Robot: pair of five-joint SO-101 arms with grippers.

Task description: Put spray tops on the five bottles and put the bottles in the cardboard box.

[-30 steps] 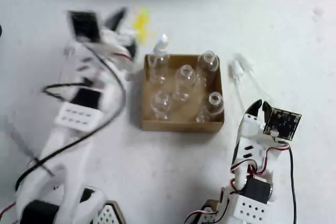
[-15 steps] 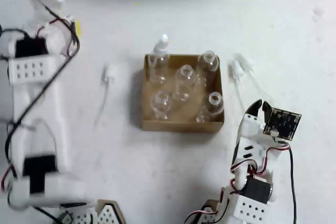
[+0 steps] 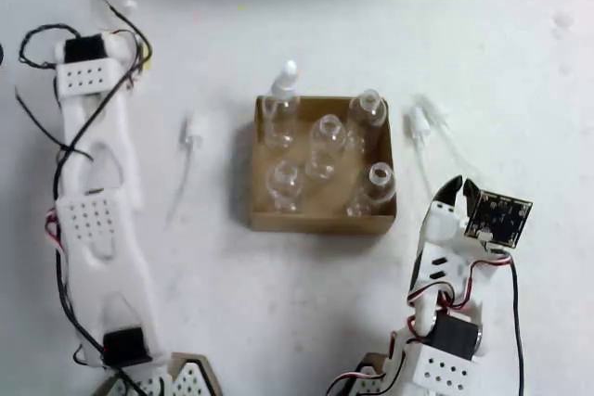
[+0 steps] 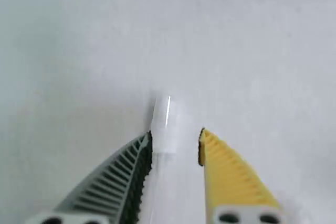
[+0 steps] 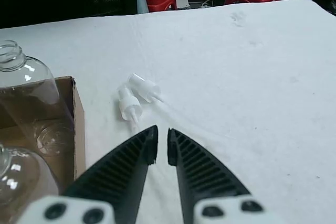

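At the far edge of the surface point(image 3: 278, 303), the left gripper point(image 4: 176, 142) has its fingers apart around a blurry spray top point(image 4: 163, 124). The right gripper point(image 5: 161, 146) has its fingers nearly touching, with open room ahead.

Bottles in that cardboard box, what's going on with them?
Five bottles stand in the cardboard box; one wears a spray top, four are uncapped. The left gripper hangs open around a loose spray top near the table's far edge. The right gripper sits shut and empty near two more tops beside the box.
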